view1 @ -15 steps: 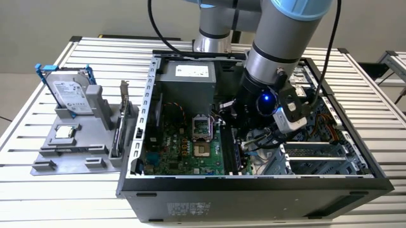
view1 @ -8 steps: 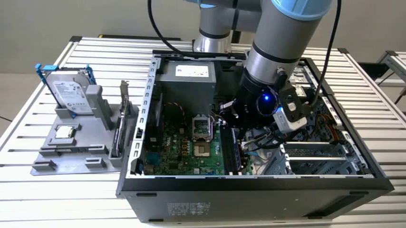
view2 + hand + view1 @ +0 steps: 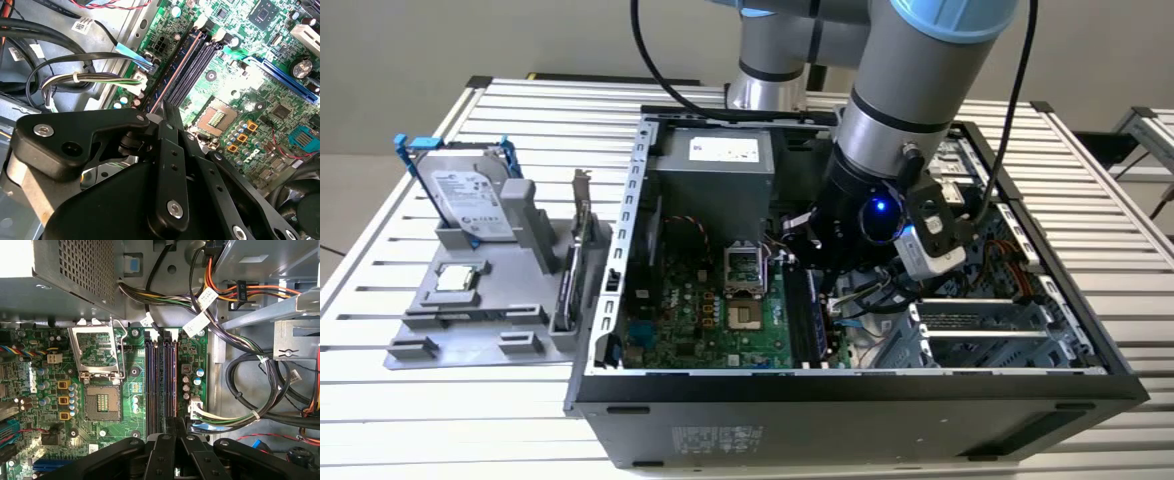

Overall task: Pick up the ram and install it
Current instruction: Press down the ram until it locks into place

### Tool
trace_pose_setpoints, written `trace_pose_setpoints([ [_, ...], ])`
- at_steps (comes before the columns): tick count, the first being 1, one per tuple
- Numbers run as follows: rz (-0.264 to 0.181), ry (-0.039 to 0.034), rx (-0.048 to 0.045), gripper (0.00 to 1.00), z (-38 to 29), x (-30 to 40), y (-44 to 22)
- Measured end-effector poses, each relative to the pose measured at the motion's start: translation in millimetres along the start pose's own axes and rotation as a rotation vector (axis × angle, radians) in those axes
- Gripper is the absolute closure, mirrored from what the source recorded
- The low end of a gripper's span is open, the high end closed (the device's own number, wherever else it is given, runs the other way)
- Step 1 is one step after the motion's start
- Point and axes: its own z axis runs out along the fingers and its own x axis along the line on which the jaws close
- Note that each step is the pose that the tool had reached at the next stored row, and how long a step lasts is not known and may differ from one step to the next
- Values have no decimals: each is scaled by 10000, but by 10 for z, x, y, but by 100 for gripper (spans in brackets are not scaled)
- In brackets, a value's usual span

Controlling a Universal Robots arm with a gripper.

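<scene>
The ram is a long, thin, dark stick standing on edge in one of the memory slots of the green motherboard, beside the CPU socket. In both wrist views my gripper has its black fingers drawn together over the near end of the ram. The exterior view shows the gripper reaching down inside the open computer case, with the ram below it. Whether the stick is fully seated cannot be told.
Cable bundles and a metal drive cage crowd the side of the slots. The power supply sits at the case's back. A grey holder on the exterior view's left carries a hard drive in a blue frame and a bracketed card.
</scene>
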Motion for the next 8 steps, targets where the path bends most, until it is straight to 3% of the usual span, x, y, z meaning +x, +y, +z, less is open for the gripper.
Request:
trace_pose_setpoints([
  [8,-194,-7,10,100,0,0,0],
])
